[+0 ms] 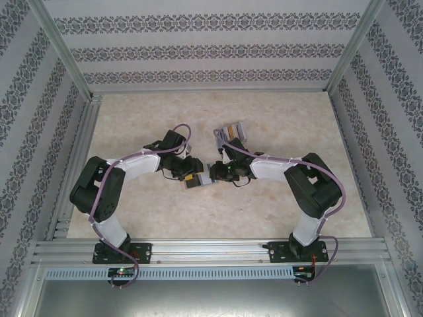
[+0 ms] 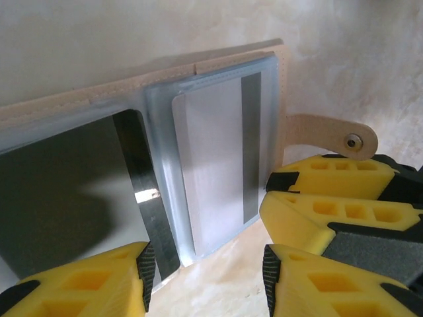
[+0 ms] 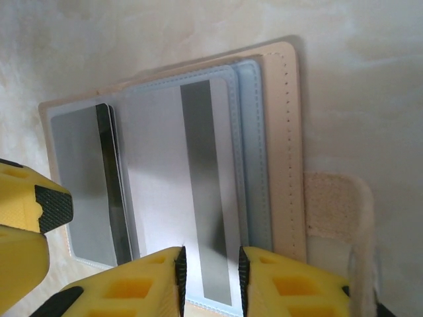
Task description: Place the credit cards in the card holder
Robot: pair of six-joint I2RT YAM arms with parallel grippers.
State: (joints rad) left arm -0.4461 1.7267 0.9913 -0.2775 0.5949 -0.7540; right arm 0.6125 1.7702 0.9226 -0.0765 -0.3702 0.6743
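From above, we see the left gripper [image 1: 190, 178] and right gripper [image 1: 213, 174] nose to nose at the middle of the table [image 1: 132, 119], with a clear tray [image 1: 232, 130] of cards just behind the right one.

At the left wrist, the card holder [image 2: 231, 59] lies open on the table with a grey card [image 2: 211, 172] in its sleeve. Our left fingers [image 2: 86, 290] are spread, released, around the corner of a second card [image 2: 66, 191]. The right gripper crowds in beside the snap tab [image 2: 330, 132].

At the right wrist, the right fingers [image 3: 277, 284] are part open astride the edge of the card holder's sleeve.

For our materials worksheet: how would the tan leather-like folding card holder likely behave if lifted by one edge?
The tan leather-like card holder would probably sag: it lies open in thin layers. Its clear plastic sleeves look glossy, perhaps slippery. The grey striped plastic card inside may stiffen one leaf.
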